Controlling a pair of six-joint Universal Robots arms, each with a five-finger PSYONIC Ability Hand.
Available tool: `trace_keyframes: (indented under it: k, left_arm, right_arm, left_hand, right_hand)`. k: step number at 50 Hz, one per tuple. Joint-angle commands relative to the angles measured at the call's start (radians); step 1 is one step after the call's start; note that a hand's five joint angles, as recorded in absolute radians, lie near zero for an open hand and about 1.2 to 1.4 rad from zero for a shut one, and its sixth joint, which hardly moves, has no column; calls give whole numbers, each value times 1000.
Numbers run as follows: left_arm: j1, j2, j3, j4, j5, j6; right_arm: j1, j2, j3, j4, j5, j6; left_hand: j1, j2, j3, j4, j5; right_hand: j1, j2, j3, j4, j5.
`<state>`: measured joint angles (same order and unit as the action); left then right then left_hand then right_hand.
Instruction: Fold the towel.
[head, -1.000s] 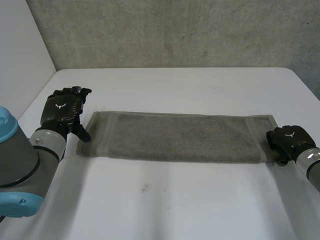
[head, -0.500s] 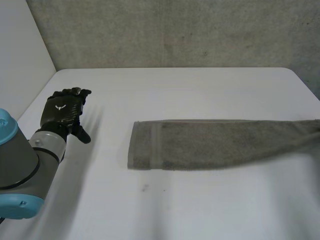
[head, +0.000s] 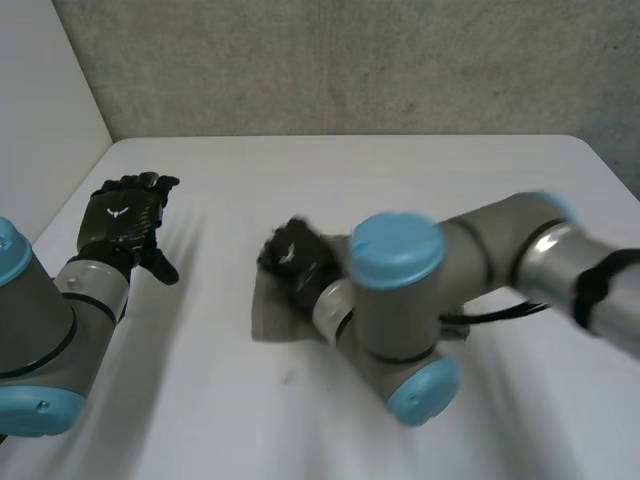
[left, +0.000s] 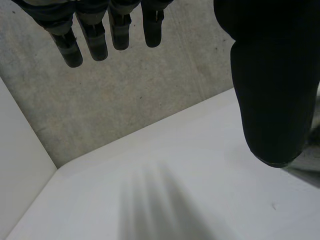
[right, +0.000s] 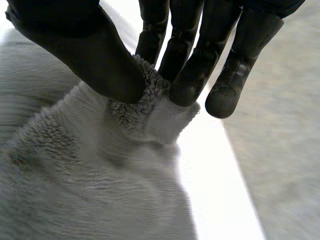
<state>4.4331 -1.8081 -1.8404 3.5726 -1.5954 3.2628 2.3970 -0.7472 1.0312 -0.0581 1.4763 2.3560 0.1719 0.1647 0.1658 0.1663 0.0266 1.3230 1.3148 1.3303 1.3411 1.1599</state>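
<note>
The grey-brown towel (head: 268, 318) lies mid-table, mostly hidden under my right arm (head: 420, 290), which reaches across to the left. My right hand (head: 293, 258) is over the towel's left end. In the right wrist view its thumb (right: 100, 55) and fingers (right: 187, 75) pinch a bunched fold of the towel's edge (right: 145, 107), and the rest of the towel (right: 75, 175) spreads below. My left hand (head: 122, 218) hovers to the left of the towel, apart from it. Its fingers (left: 95, 35) are straight and its thumb (left: 272, 75) holds nothing.
The white table (head: 400, 170) runs back to a grey concrete wall (head: 350, 60). A white side panel (head: 40, 110) stands at the table's left. Bare tabletop (left: 175, 190) lies under my left hand.
My right hand closed on the towel's right end, dragged the towel rightward, then carried that end over to the left end. My left hand has stayed in place.
</note>
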Motion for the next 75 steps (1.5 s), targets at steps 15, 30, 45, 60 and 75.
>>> trace_keyframes:
  k: [15,30,45,60,75]
  left_arm:
    - [-5,1,-3,0,0,2]
    - [-60,3,-3,-2,3,2]
    - [-89,9,-5,-2,-3,2]
    - [-89,41,7,-5,-5,6]
    - [-77,50,69,-34,-6,2]
  right_arm:
    - [-136,-285,208,89,16,356]
    - [-460,-362,647,-91,-176,385]
    - [-498,-382,662,-197,-41,312]
    - [-67,-161,209,-115,-34,-208]
    - [21,-81,93,47,-143,-146]
  left_hand:
    - [3,10,9,8,-27]
    - [3,10,9,8,-27]
    - [3,10,9,8,-27]
    - [3,10,9,8,-27]
    - [3,11,10,9,-26]
  right_hand:
    - [-1148,-1140,-1156,-1167,-1160]
    - [-918,-910,-925,-936,-929]
    - [73,81,66,55,62]
    - [73,81,66,55,62]
    - [-880,-872,-887,-898,-891]
